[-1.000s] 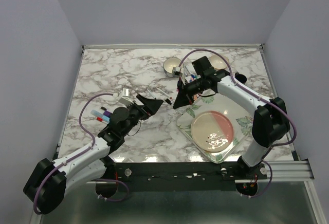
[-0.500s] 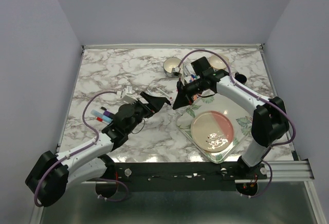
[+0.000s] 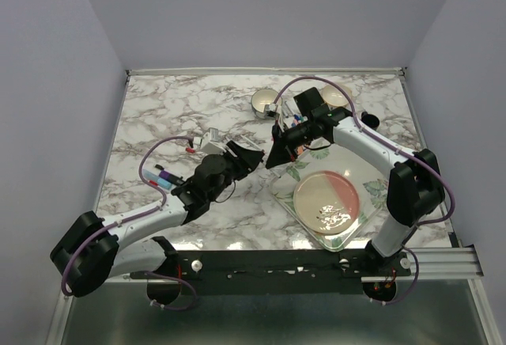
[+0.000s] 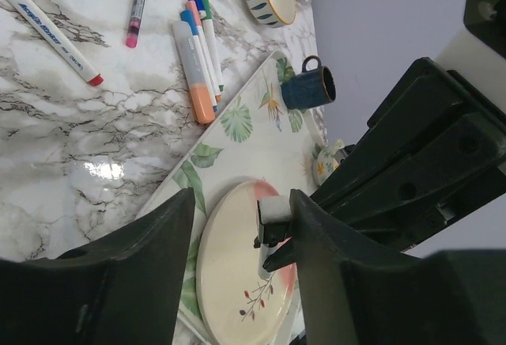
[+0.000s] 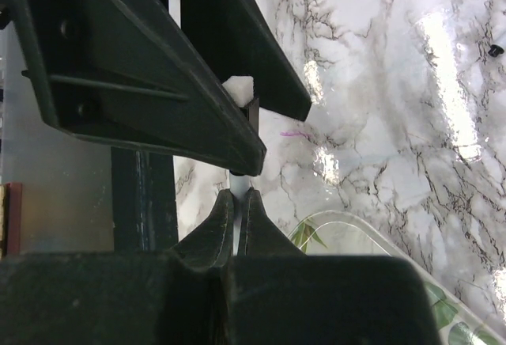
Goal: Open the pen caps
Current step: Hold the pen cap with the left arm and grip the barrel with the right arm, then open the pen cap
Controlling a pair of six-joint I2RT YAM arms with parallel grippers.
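Now pen cap (image 4: 272, 217) between spread left fingers (image 4: 142, 266), touching one; right fingers (image 5: 209, 234) clamp barrel (image 5: 236, 180).

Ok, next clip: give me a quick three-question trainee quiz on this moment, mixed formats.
1. True or false: the pen between the two arms lies flat on the table.
2. What rests on the floral tray? A) a pink-and-cream plate B) a red book C) a glass bottle
3. Short answer: how do the left arm's jaws stand around the pen?
Key: 1 false: the right arm's jaws, shut, hold it above the table. 2 A. 3 Open, one on each side of the pen's free end.
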